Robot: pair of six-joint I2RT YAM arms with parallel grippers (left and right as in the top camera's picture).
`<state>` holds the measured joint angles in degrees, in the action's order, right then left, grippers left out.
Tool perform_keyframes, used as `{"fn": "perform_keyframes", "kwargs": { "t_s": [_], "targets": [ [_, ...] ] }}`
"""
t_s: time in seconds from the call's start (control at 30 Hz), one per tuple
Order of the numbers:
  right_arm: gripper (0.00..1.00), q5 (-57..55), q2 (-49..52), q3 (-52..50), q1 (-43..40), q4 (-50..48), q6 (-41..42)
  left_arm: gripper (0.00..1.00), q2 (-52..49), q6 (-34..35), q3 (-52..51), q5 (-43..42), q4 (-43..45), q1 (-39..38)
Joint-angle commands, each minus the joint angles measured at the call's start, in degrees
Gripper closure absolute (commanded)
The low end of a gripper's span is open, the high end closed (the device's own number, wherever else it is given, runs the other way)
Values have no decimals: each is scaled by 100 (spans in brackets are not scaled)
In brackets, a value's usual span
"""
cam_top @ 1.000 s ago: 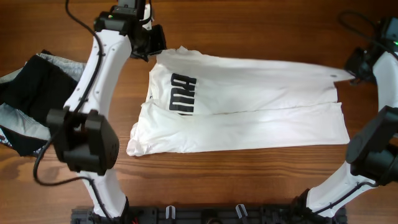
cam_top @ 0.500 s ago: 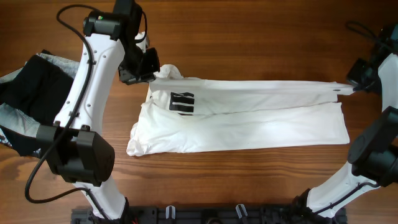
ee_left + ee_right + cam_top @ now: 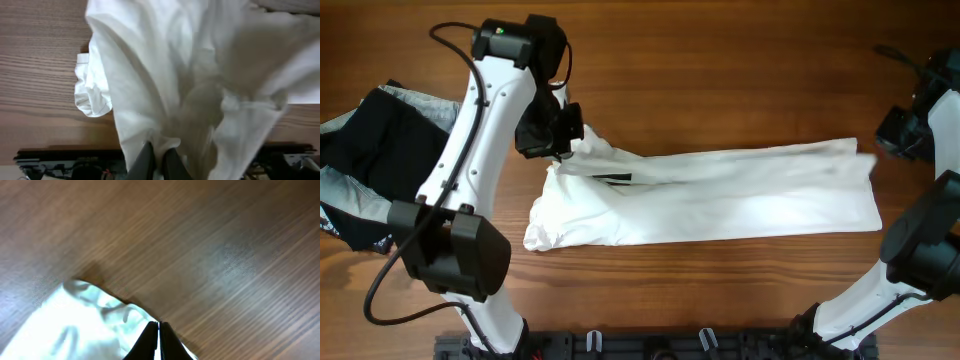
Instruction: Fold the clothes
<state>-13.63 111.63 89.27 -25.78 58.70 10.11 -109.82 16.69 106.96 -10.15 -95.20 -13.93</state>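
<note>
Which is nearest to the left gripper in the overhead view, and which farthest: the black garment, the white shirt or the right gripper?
1. The white shirt: pinched in the left gripper, stretching rightward.
2. The black garment: off to the far left.
3. The right gripper: at the far right, past the shirt's other end.

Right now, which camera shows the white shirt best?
The overhead view: the whole white shirt shows end to end. The left wrist view shows only bunched fabric up close; the right wrist view, just one corner.

One white shirt (image 3: pixel 720 195), one black garment (image 3: pixel 370 150), one grey garment (image 3: pixel 420 98), two claws: left claw (image 3: pixel 156 152), right claw (image 3: pixel 158 327)
</note>
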Motion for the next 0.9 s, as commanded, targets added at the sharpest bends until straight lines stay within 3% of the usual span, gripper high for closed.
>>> {"fn": "perform_keyframes", "kwargs": {
  "t_s": [0.0,0.23,0.43,0.87],
  "targets": [
    [92,-243,-26,-52,-50,98,-98,96,133,31,-247,212,-101,-166],
    [92,-212,-26,-52,-50,149,-98,96,133,31,-903,212,-20,-319],
    [81,1335,-24,-74,-33,181,-310,96,133,31,-1001,210,192,-396],
    [75,2092,-20,-1368,52,-262,-267,96,133,31,-1001,210,348,-398]
  ]
}}
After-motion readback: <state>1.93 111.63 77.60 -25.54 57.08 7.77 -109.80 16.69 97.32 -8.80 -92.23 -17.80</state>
